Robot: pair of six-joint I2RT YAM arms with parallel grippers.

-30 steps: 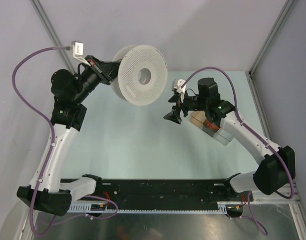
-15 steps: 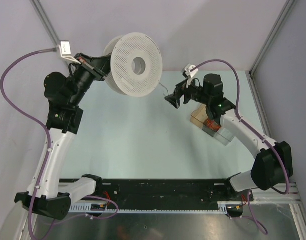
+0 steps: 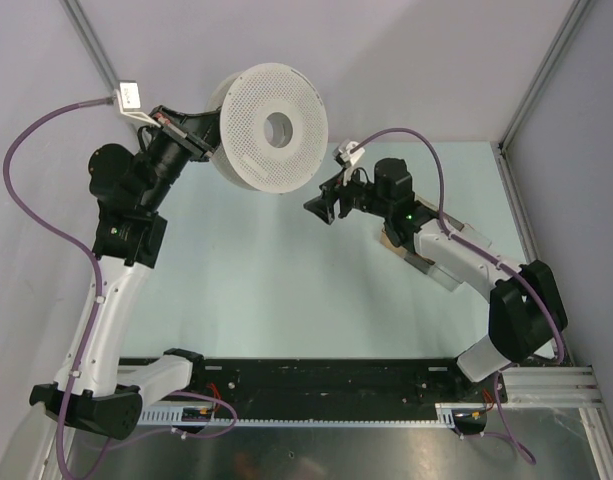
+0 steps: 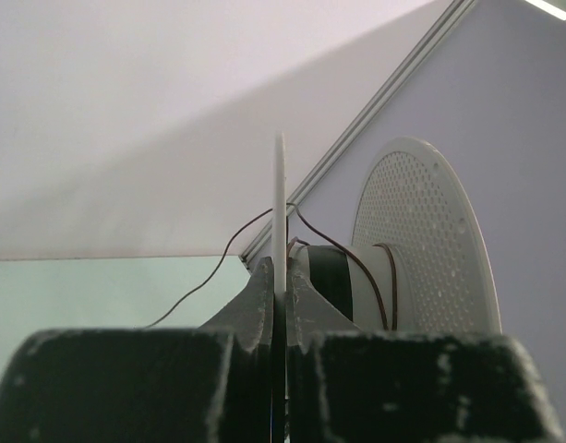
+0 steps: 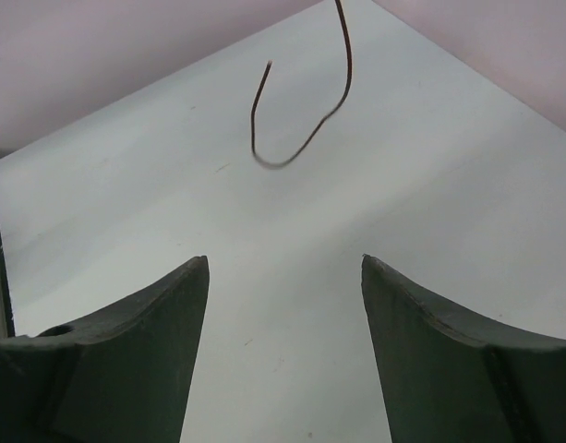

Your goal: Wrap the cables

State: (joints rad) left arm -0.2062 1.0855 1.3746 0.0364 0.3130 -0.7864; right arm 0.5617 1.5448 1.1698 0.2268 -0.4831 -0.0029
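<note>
Lined up on the loose wire [image 5: 306, 148] tail.
Clamped spool [image 3: 271, 128] rim in left gripper [image 4: 281, 288]; held right gripper [image 5: 284, 277] spread, empty, behind the tail dangling off the part-wound hub; needed a centred pinch, then tension.

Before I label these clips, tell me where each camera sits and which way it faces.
Top external: above and behind the bases, looking down on the table; left arm and right arm show.
Left wrist: looks along the left jaws, shut on the rim of the white spool; wire beyond.
Right wrist: looks past the open right jaws down at the table and the wire's loose end.
Shared: both wrist views show the wire; top and left wrist, the white spool.
</note>
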